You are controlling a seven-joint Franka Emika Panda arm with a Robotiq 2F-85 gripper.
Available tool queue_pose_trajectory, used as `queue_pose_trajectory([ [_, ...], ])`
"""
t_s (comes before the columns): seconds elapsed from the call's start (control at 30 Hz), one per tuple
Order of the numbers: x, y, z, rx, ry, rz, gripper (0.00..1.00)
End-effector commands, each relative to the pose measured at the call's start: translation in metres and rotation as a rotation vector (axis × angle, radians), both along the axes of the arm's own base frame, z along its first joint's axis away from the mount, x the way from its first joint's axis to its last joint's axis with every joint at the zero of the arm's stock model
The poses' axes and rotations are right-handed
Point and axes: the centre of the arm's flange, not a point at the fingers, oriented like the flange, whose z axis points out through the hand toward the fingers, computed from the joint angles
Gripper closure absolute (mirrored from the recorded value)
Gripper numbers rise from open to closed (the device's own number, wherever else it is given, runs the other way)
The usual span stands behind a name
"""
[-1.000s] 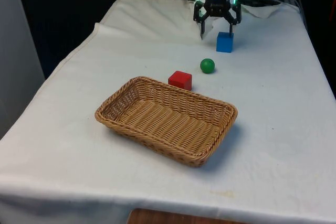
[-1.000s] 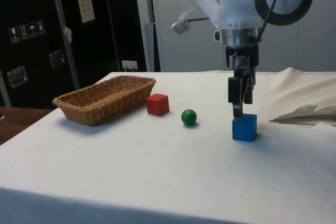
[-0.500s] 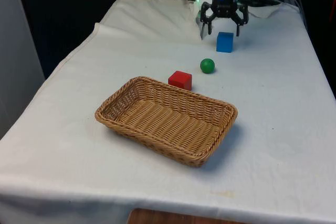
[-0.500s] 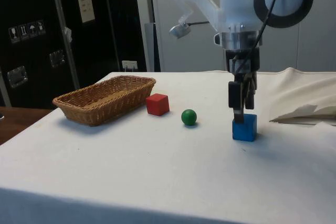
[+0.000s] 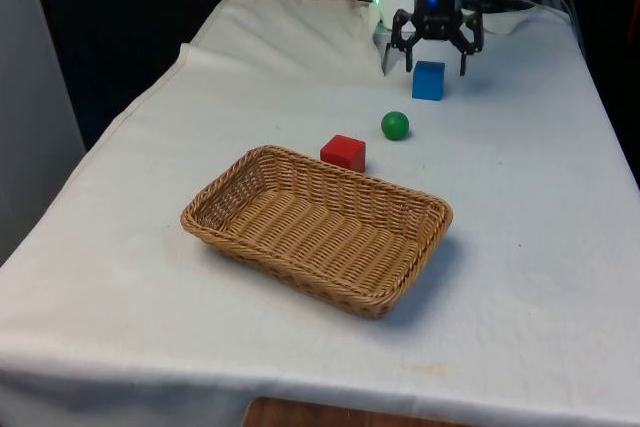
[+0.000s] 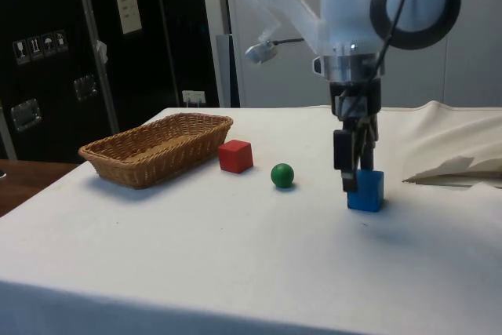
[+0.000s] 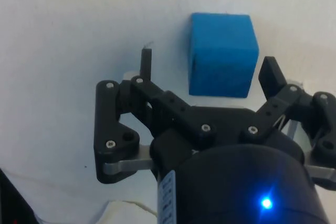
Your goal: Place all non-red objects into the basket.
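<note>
Tool (image 5: 435,55) spread above one blue cube (image 5: 428,80); one basket (image 5: 300,262).

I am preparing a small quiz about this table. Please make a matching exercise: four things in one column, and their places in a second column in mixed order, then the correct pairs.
1. blue cube
2. green ball
3. red cube
4. basket

A. right beside the basket's far rim
B. between the two cubes
C. nearest the front camera
D. below the open gripper

Pairs: 1-D, 2-B, 3-A, 4-C
</note>
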Motion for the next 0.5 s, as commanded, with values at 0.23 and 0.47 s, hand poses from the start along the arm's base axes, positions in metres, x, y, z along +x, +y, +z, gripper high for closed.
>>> queue_pose_trajectory([
  [0.23,0.018,0.002,-0.011,-0.003,0.001,0.006,0.0],
  [0.47,0.022,0.001,-0.022,-0.018,0.016,0.021,0.0],
])
